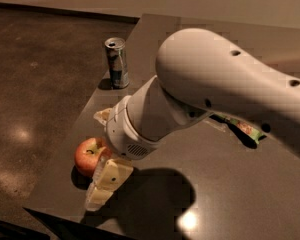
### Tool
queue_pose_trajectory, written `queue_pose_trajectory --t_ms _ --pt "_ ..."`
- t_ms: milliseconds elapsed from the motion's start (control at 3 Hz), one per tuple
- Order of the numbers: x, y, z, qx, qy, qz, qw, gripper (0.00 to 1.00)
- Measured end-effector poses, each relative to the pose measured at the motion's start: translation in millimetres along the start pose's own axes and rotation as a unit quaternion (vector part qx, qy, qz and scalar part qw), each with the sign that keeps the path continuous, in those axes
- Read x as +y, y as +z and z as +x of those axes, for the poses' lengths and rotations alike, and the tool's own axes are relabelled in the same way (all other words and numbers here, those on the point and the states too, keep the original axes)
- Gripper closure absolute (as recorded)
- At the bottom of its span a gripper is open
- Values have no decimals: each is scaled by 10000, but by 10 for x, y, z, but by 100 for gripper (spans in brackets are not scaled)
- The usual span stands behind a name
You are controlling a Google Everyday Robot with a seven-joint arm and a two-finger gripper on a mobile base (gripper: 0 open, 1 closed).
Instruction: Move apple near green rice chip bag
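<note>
The red apple point(88, 155) sits near the front left corner of the dark table point(230, 184). My gripper point(96, 159) is low at the apple, reaching in from the right. Its near pale finger point(109, 180) lies against the apple's front right side, and its far finger point(103, 115) is just behind the apple. The jaws stand open and straddle the apple without closing on it. The green rice chip bag point(241, 127) lies at the right; only a thin strip of it shows below my arm.
A slim silver-blue drink can point(117, 62) stands upright near the table's back left edge. My large white arm point(215, 84) covers the table's middle. The table's left and front edges drop to a brown floor point(30, 109).
</note>
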State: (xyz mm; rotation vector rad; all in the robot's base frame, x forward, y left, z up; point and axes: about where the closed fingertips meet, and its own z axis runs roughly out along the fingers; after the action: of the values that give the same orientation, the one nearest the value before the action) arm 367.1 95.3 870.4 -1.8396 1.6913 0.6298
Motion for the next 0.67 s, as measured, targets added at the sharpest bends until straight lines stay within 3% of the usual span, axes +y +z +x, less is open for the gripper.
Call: queue_pose_trajectory --t_ms 333,667 --pt "-46 99 -10 -43 -31 -14 10000 15" --pt "-83 167 -1 -49 -73 -26 10000 39"
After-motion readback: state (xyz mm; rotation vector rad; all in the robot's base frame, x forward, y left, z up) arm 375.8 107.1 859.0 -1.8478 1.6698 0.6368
